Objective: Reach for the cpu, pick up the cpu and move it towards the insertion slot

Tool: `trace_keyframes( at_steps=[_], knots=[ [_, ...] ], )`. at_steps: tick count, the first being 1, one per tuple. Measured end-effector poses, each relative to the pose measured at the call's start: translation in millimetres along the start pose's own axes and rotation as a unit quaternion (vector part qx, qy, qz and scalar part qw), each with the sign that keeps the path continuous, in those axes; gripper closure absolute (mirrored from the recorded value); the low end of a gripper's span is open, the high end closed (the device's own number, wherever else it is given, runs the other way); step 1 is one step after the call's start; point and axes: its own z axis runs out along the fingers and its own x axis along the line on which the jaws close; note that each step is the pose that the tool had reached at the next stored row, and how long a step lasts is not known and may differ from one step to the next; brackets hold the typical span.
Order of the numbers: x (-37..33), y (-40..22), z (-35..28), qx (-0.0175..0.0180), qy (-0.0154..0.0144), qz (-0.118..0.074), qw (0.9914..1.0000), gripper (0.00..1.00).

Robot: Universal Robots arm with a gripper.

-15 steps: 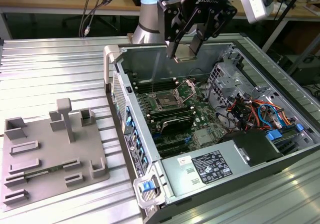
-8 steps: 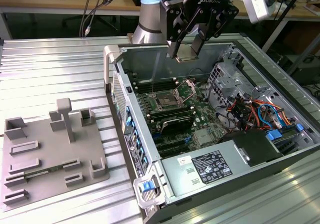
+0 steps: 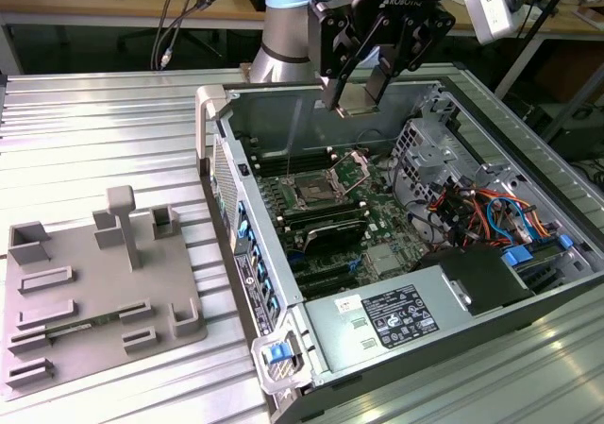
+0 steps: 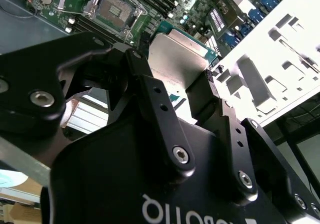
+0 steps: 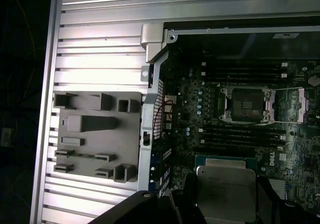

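Overhead, claw [image 3: 357,95] hangs above the open computer case [image 3: 247,254], near its back wall in the exterior view. Fingers [image 3: 332,84] closed on the cpu [image 3: 356,111], gripping it by two opposite edges; chip held clear of the board, roughly level. In the second wrist view the cpu [image 4: 176,59] sits pinched between the two black fingers [image 4: 157,104], silvery top plate showing, green rim at its far edge. In the first wrist view the cpu [image 5: 226,191] is likewise clamped from both sides.

Insertion slot [image 3: 312,195] lies on the green motherboard [image 3: 377,230] below the claw, frame bracket swung open, dark centre exposed. It is apart from the chip in both wrist views [image 4: 114,10] [image 5: 246,105].

Grey plastic fixture [image 3: 94,292] rests on the ribbed metal worktop [image 3: 94,131], toward the exterior view's left, outside the case.
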Motion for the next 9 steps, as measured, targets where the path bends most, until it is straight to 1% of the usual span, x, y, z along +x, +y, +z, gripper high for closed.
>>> trace_keyframes(
  at_steps=[5, 9],
  knots=[
    [-3.5, -0.2, -0.1, 0.0, 0.0, 0.0, 1.0, 0.45],
    [-7.6, -0.4, -0.1, 0.0, 0.0, 0.0, 1.0, 0.45]
  ],
)
